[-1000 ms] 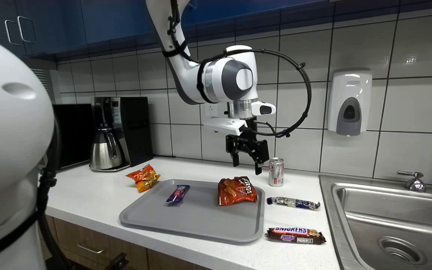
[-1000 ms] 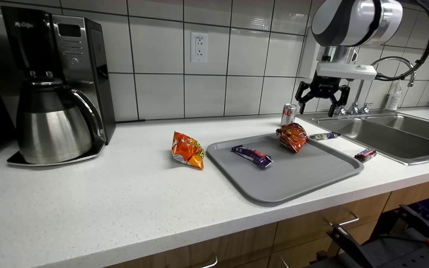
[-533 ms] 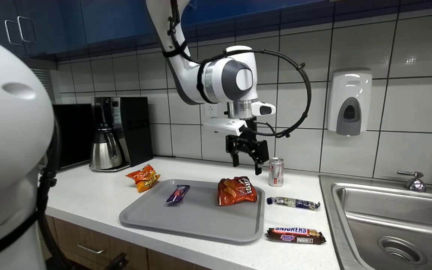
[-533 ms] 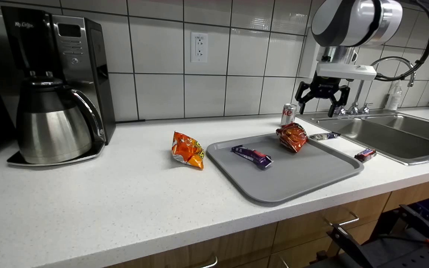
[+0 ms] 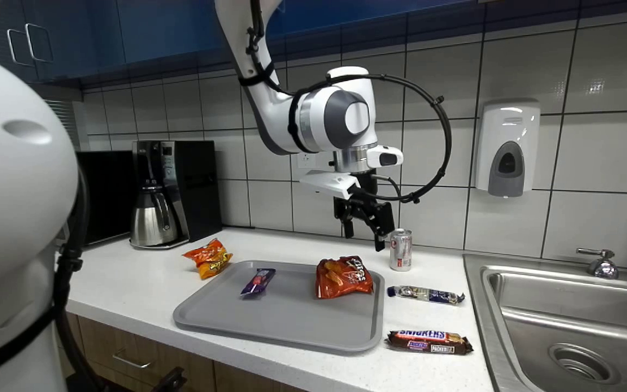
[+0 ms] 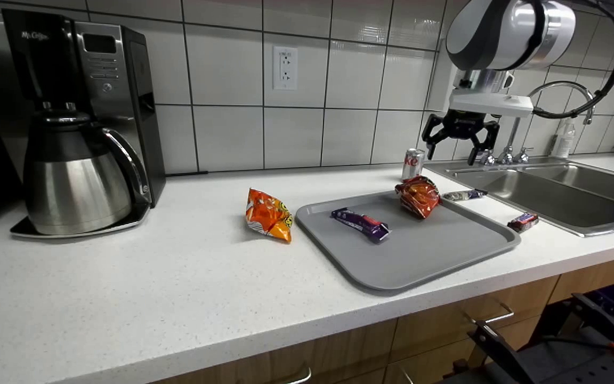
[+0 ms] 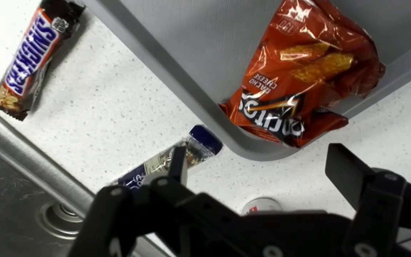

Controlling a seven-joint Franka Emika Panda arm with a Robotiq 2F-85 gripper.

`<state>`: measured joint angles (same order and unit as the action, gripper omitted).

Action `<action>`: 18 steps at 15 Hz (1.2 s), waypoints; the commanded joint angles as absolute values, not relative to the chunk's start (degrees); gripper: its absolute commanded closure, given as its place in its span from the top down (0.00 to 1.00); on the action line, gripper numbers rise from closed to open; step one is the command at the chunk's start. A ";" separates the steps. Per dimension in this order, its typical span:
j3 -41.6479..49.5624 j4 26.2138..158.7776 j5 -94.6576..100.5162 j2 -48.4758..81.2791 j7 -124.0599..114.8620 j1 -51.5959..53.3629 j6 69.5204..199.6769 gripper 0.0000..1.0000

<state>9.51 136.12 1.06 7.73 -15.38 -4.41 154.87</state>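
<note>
With its jaws wide apart, the gripper (image 5: 364, 237) hung above the table (image 6: 168, 298), near the Doritos bag (image 7: 294, 82) that lay in a corner of the gray tray (image 5: 281, 321). A purple-wrapped candy bar (image 6: 361, 224) also lay on the tray, while a silver Coke can (image 5: 400, 250) stood just outside it and a Snickers bar (image 5: 429, 343) lay beside it.

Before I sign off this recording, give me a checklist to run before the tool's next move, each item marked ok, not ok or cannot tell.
1. Tool open and holding nothing: ok.
2. Tool raised above the counter: ok.
3. Red chip bag lying on the tray: ok.
4. In the wrist view, chip bag clear of the tray's rim: not ok, it overlaps.
5. Soda can upright: ok.
6. Tool centered over the chip bag: cannot tell.
</note>
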 commanded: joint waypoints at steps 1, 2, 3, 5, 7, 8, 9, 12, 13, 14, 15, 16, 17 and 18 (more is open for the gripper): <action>10.42 133.97 0.91 9.99 -19.90 -4.88 157.82 1.00; 10.89 133.50 1.07 10.55 -21.17 -4.77 158.18 1.00; 11.36 132.51 0.93 11.43 -22.18 -4.76 157.79 1.00; 12.32 131.07 0.92 12.80 -24.80 -4.53 157.41 1.00; 13.55 128.98 1.00 14.46 -28.17 -4.12 156.14 1.00; 14.04 128.03 0.74 15.36 -29.58 -3.99 155.92 1.00; 14.61 127.18 0.83 16.17 -31.10 -3.73 155.81 1.00; 16.54 124.28 0.81 19.15 -36.58 -2.73 155.40 1.00; 16.96 123.44 0.70 20.04 -38.03 -2.54 155.08 1.00; 17.41 122.42 0.63 20.97 -39.51 -2.30 154.36 1.00; 17.85 121.51 0.60 21.94 -41.13 -2.04 154.04 1.00; 18.11 120.69 0.47 22.64 -42.40 -1.82 153.25 1.00; 18.20 119.88 0.20 23.49 -43.57 -1.76 152.85 1.00; 18.27 119.18 0.06 24.14 -44.77 -1.66 152.24 1.00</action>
<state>17.19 123.09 1.06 21.63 -40.70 -2.83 155.87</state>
